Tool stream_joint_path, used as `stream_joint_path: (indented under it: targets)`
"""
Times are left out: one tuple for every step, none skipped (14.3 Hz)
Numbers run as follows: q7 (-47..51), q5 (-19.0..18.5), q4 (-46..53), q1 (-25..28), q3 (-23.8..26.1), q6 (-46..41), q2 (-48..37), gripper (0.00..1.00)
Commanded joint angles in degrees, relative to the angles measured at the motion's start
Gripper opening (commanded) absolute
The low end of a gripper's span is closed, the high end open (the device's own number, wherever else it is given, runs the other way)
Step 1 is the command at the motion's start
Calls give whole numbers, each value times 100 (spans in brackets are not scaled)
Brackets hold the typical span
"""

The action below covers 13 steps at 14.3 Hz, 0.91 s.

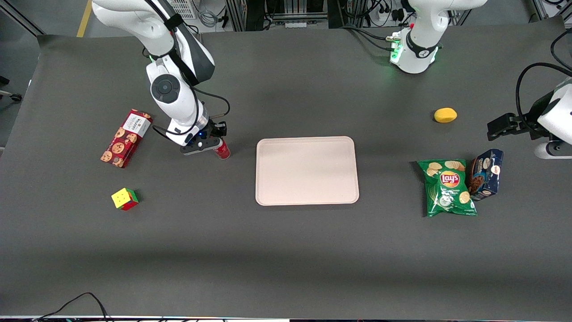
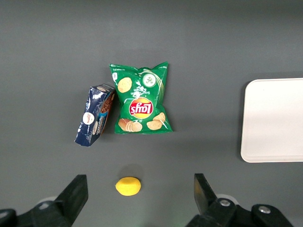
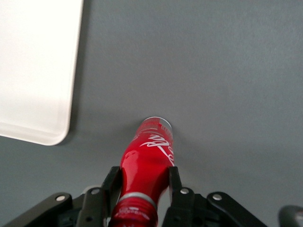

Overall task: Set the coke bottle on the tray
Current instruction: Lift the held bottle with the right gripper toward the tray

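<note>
The gripper [image 1: 213,145] stood low over the dark table [image 1: 286,250], clamped on the coke bottle [image 1: 222,150]. In the right wrist view its two fingers [image 3: 110,182] pressed against either side of the red bottle [image 3: 149,163] just below the cap, with the white lettering facing the camera. The bottle hung upright, its base pointing away from the gripper toward the table; its base seemed to touch or sit just above the mat, though the front view was too cluttered by the wrist to settle that.

The tray [image 1: 307,171] lay just beside the gripper, toward the parked arm's end of the table, flat and bare. One rounded corner of it [image 3: 52,135] showed near the bottle in the right wrist view, the two apart with a strip of mat between them.

On the gripper's other flank, toward the working arm's end, the long red cookie box [image 1: 126,138] lay flat at a slant, near but not touching. A colour cube [image 1: 124,199] sat nearer the front camera than the box, well apart from the gripper.

Well apart from the gripper, past the tray toward the parked arm's end, a green chip bag [image 1: 447,188] lay flat with a dark blue box [image 1: 486,174] just beside it, edges touching or nearly so. A yellow lemon [image 1: 445,115] rested farther from the front camera than those two.
</note>
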Motion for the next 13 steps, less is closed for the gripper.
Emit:
stream_joint_path:
  targets:
    - [46,-72,821,-11,44,-1161,-214,0]
    - [46,-72,1252,-20,35,-1776,-223,0]
    - [46,-72,1648,-20,18,-2269,-240,0]
    - [46,-72,2061,-20,18,-2753,-266,0]
    - [46,-72,2465,-20,18,-3201,-284,0]
    - [46,-64,2826,-20,18,-3606,-276,0]
    - [46,-55,3125,-20,-8,-3932,-284,0]
    - [46,-46,3320,-20,-35,-4161,-276,0]
    - [46,-37,3391,-29,-52,-4225,-276,0]
    - [46,-28,3392,-29,-53,-4225,-276,0]
    - [55,-20,3409,-29,-53,-4216,-258,0]
    - [98,-2,3462,-20,-53,-4208,-232,0]
    - [160,7,3584,6,-26,-4208,-188,0]
